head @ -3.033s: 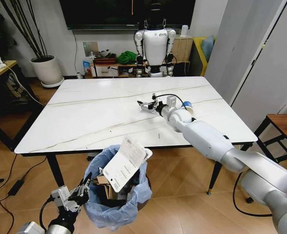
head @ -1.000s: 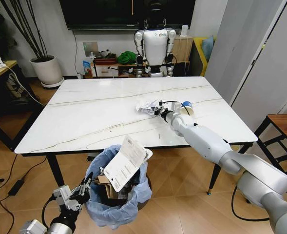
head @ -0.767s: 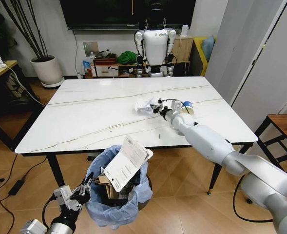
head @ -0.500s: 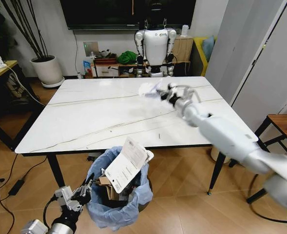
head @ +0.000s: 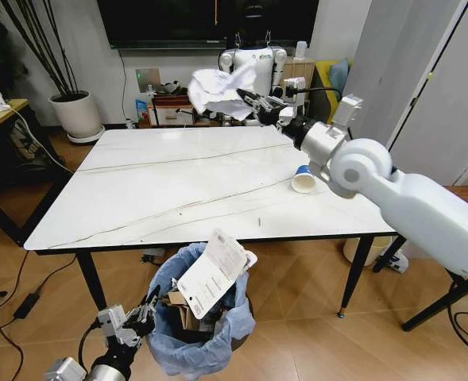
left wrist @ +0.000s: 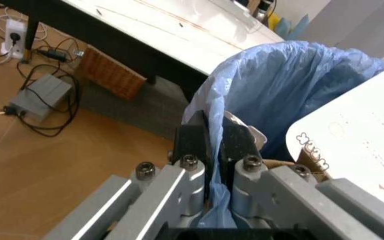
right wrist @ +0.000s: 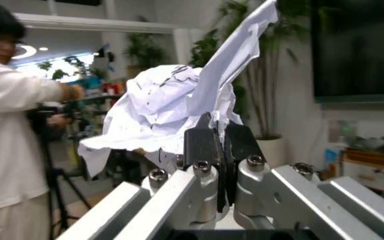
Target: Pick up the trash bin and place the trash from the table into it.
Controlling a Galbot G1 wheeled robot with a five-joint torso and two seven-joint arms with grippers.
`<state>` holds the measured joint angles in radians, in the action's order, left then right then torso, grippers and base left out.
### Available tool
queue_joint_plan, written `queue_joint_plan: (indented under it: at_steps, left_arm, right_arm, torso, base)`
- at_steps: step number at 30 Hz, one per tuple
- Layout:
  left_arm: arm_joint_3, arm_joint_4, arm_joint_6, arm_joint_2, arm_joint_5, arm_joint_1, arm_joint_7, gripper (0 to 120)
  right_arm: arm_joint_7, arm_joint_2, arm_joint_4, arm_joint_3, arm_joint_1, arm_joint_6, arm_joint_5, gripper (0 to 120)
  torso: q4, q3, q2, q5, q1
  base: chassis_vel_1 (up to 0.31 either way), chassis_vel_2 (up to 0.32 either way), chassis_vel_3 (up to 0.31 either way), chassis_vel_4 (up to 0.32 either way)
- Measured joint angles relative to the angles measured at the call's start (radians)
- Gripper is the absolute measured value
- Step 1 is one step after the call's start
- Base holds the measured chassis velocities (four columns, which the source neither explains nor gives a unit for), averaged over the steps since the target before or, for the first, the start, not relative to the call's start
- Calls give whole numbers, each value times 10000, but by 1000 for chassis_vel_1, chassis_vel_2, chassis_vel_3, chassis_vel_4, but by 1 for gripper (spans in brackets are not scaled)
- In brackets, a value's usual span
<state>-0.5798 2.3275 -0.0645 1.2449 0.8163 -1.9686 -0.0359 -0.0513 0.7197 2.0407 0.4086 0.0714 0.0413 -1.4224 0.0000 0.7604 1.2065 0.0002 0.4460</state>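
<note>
Crumpled white paper [head: 216, 89] hangs high above the far edge of the desk [head: 162, 186], pinched in the right hand [head: 249, 101], whose fingers [right wrist: 213, 145] are pressed together on a fold of it; from the head camera the sheet sits at about 12 o'clock, well clear of the marble top. From the wrist camera the same paper [right wrist: 178, 102] fans out above the closed fingers. The right arm reaches in from 3 o'clock, stretched across the far right part of the desk

Paper cup [head: 303, 179], blue and white, lies tipped on its side on the desk at about 2 o'clock, near the right edge and just below the arm

Down at 6 o'clock, in front of the near edge of the desk, the bin [head: 170, 349] with its light-blue bag is held off to the left by the left hand [head: 144, 312]. Its fingers [left wrist: 195, 142] are clamped on the bag's rim, the plastic [left wrist: 279, 85] bunched between them. A white printed sheet [head: 212, 273] sticks up slantwise out of the bin, with brown cardboard [head: 175, 301] beside it inside. A tan floor shows under the bin
</note>
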Motion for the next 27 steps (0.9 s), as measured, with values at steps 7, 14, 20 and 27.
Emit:
queue_joint_plan:
  at_steps: [7, 14, 20, 27]
  left_arm:
    - [55, 29, -35, 34, 1, 86, -62, 0]
    - [112, 29, -97, 49, -30, 139, -178, 0]
    - [115, 29, -136, 97, -89, 124, -218, 0]
    - [87, 67, -145, 349, -214, 76, -219, 0]
  right_arm:
    - [-190, -527, 2075, 542, 349, -265, -66, 0]
    - [0, -1296, 3178, 963, 1428, -279, 657, 0]
    - [161, -1795, 3549, 1024, 2510, -90, 1402, 0]
    - [-33, -1837, 3606, 1255, 3044, 431, 2267, 0]
  torso:
    - [4, 0, 0, -2, -1]
    - [2, 1, -2, -1, 0]
    - [0, 1, -2, 0, -1]
    - [2, 1, -1, -1, -1]
  base:
    - [0, 0, 0, 0]
    - [0, 0, 0, 0]
    - [0, 0, 0, 0]
    - [0, 0, 0, 0]
